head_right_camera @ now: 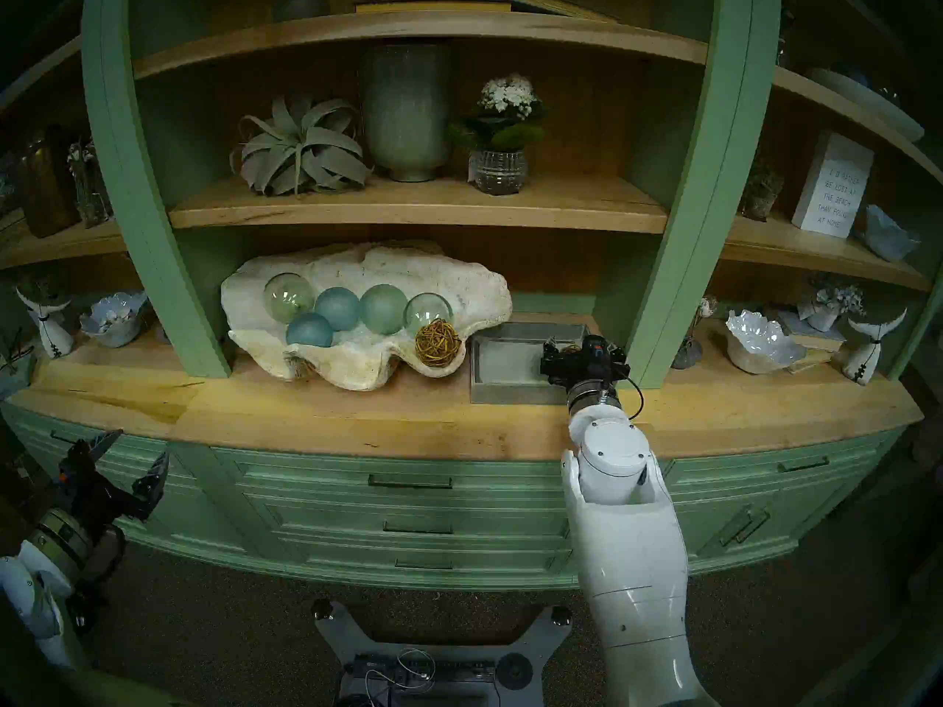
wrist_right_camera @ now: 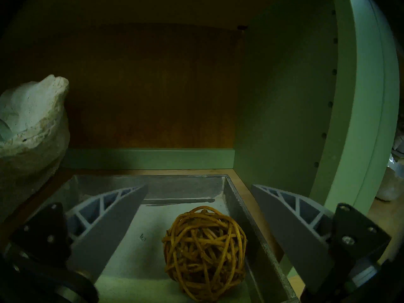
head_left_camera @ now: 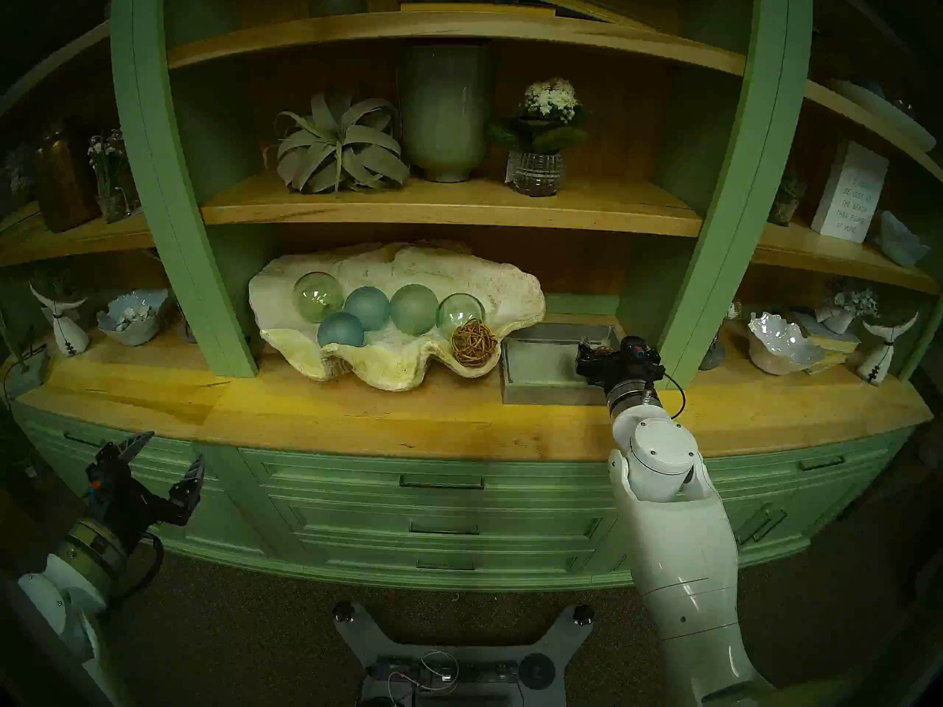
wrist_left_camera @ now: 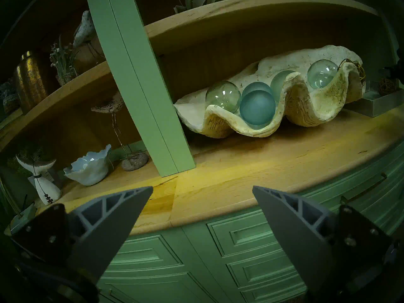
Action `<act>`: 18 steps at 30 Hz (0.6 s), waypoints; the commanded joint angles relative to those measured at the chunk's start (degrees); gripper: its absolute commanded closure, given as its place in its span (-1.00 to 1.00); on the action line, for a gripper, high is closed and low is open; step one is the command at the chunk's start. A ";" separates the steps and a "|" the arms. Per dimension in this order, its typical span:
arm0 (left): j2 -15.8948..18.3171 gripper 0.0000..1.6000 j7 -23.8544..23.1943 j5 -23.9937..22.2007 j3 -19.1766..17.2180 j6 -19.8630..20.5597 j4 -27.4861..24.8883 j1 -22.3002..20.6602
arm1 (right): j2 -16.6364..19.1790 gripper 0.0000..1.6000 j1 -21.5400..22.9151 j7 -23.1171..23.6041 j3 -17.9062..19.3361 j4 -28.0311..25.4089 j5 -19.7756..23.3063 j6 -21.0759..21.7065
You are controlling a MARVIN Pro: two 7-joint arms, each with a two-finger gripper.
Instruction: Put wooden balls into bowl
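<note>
In the head view, the very large cream-white clam-shell bowl with a wavy scalloped rim (head_left_camera: pixel 515 287) sits at centre frame on the wooden counter (head_left_camera: pixel 357 415), holding five smooth green and blue glass spheres (head_left_camera: pixel 366 307). One openwork ball of woven golden-brown rattan twigs (head_left_camera: pixel 474 342) rests inside the shell's right end, against its front rim. Just right of the shell lies a grey square shallow tray (head_left_camera: pixel 530 364). The right hand (wrist_right_camera: pixel 199 187) reaches into that tray at right of centre; the right wrist view shows its grey fingers spread wide, with the second rattan ball (wrist_right_camera: pixel 204 252) lying on the tray floor between them, low in the frame, close against the tray's right wall and touched by neither finger. The left hand (head_left_camera: pixel 163 453) hangs at lower left, higher than the counter top and out in front of its edge, fingers spread and holding nothing.
</note>
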 commanded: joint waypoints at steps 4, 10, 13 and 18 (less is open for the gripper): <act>0.05 -1.00 -0.11 -0.36 -0.12 -0.15 -1.56 -0.11 | -0.30 -1.00 3.01 -1.32 0.34 -0.60 -0.25 0.31; 0.05 -1.00 -0.12 -0.37 -0.13 -0.14 -1.57 -0.11 | -1.87 -1.00 2.67 -1.53 0.92 -0.92 1.46 2.51; 0.05 -1.00 -0.12 -0.36 -0.13 -0.15 -1.57 -0.11 | -2.63 -1.00 2.47 -1.41 1.18 -1.25 2.53 3.23; 0.05 -1.00 -0.12 -0.36 -0.12 -0.15 -1.56 -0.12 | -2.48 -1.00 2.23 -1.60 0.57 -1.66 2.26 3.50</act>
